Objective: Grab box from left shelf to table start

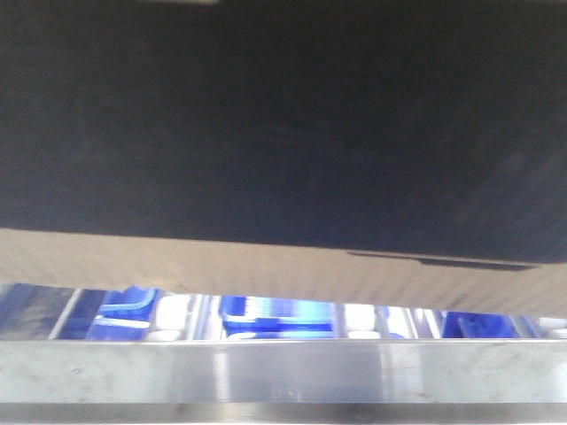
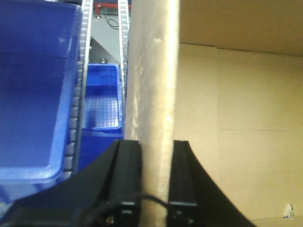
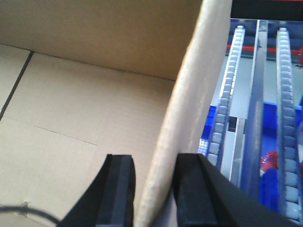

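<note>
The cardboard box (image 1: 283,124) is seen above the steel-railed left shelf (image 1: 283,372). Its side walls are gripped by the left claw (image 2: 155,149) and the right claw (image 3: 152,163). Beside the roller tracks (image 3: 284,94), blue crates (image 2: 33,94) are seen.

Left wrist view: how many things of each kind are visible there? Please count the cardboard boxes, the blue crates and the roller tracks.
Cardboard box: 1
Blue crates: 2, one near at the left, one farther back
Roller tracks: 2, one left, one right
Total: 5
</note>
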